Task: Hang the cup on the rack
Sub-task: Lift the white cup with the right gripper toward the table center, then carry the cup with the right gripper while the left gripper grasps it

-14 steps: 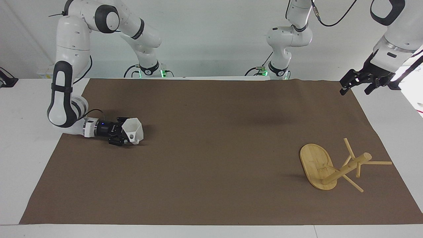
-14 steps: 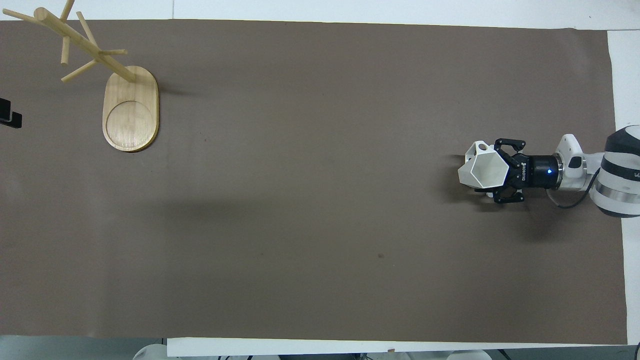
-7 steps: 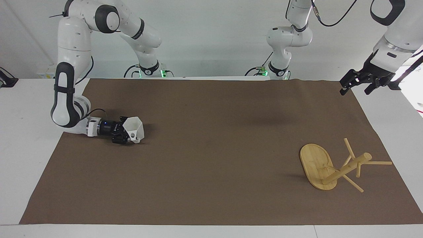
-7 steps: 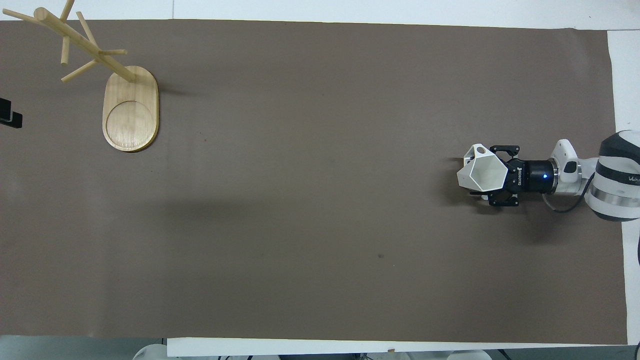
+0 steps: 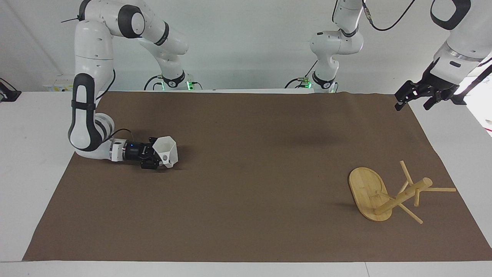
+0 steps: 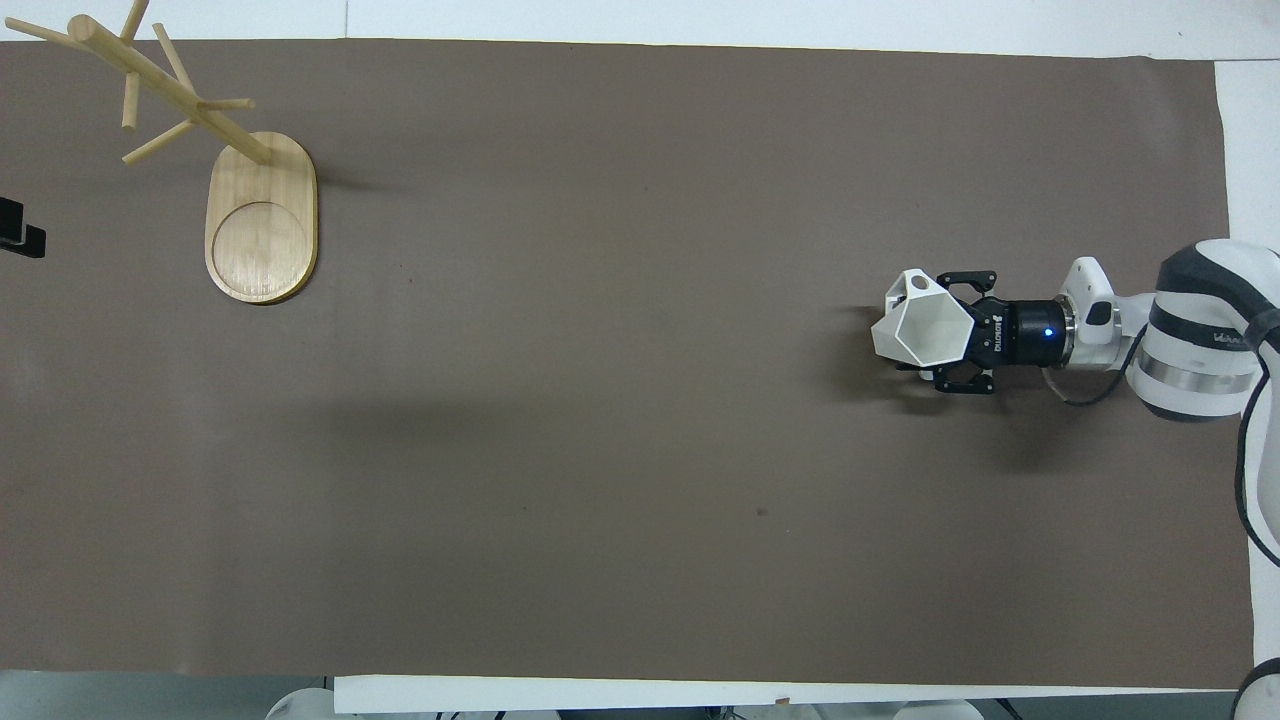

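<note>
The white faceted cup (image 5: 166, 151) is held in my right gripper (image 5: 158, 157), which lies level and low over the brown mat at the right arm's end of the table. The gripper is shut on the cup's body, with the rim facing up and the handle with its holes to the side. Both also show in the overhead view, the cup (image 6: 925, 328) in the right gripper (image 6: 938, 333). The bamboo rack (image 5: 368, 189) stands on its oval base at the left arm's end, its pegs bare; it also shows in the overhead view (image 6: 262, 215). My left gripper (image 5: 417, 98) waits open, raised over the mat's corner.
A brown mat (image 5: 246, 184) covers most of the white table (image 5: 30, 161). Only the rack and the cup are on or over it. A tip of the left gripper (image 6: 18, 232) shows at the overhead view's edge.
My right gripper has carried the cup a short way toward the middle of the mat, toward the left arm's end. The left arm and the rack have stayed put.
</note>
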